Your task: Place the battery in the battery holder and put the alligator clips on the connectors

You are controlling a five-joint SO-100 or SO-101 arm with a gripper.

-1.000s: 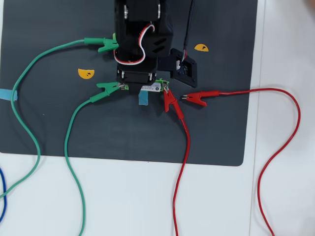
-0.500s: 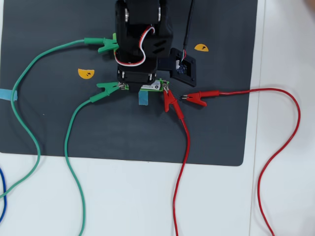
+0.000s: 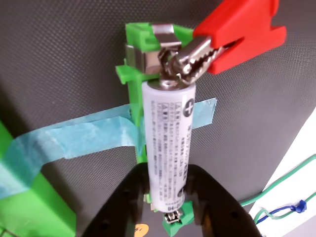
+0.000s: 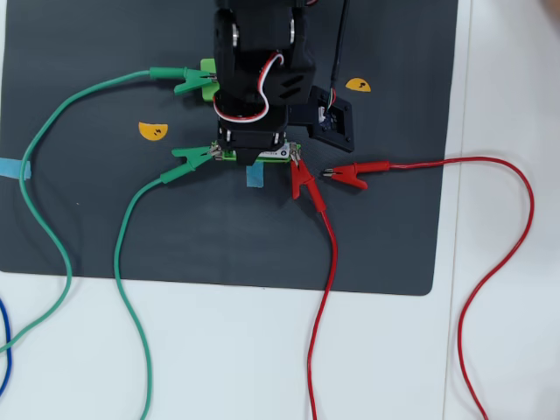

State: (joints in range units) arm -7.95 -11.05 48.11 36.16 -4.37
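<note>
A dark grey mat (image 4: 219, 236) covers most of the white table (image 4: 262, 359) and carries the work area. Two orange half-disc stickers lie on the mat: one (image 4: 152, 131) toward its left side, the other (image 4: 357, 85) toward its upper right. A strip of blue tape (image 3: 84, 138) runs across the mat; in the overhead view only a short end of it (image 4: 255, 178) shows near the mat's centre. A second piece of blue tape (image 4: 16, 168) sits at the mat's left edge. A blue wire (image 4: 5, 350) curves in at the table's lower left edge.
</note>
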